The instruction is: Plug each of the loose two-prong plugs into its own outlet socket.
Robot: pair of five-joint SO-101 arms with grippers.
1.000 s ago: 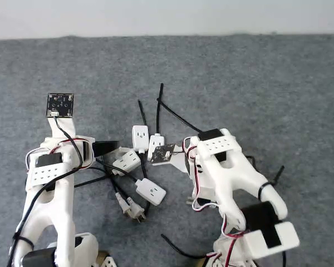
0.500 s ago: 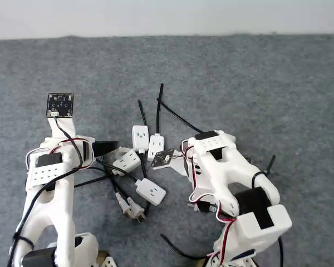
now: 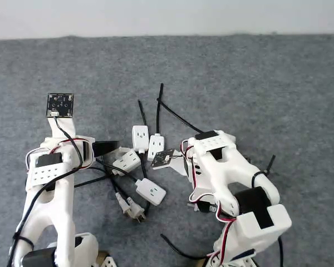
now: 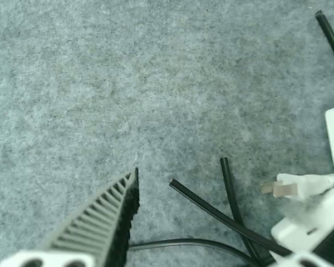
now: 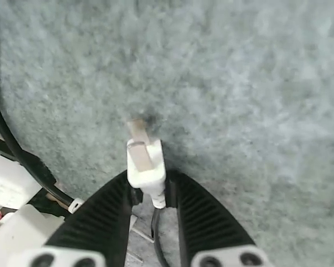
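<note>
Two arms share the grey worktop (image 3: 267, 83), the left arm (image 3: 50, 172) at 8 o'clock and the right arm (image 3: 228, 167) at 4 o'clock, flanking a tangle of black cables (image 3: 172, 114) at the middle. Four white sockets (image 3: 140, 137) lie in that tangle, and the left gripper (image 3: 108, 149) hangs wide open and empty at their 9 o'clock side, probably placed to steady one of them. At 3 o'clock of the sockets the right gripper (image 5: 150, 181) is closed on the body of a white plug (image 5: 146, 164), leaving its prongs clear of the tips so they could enter the slots. A loose plug (image 3: 134, 210) lies at 6 o'clock.
</note>
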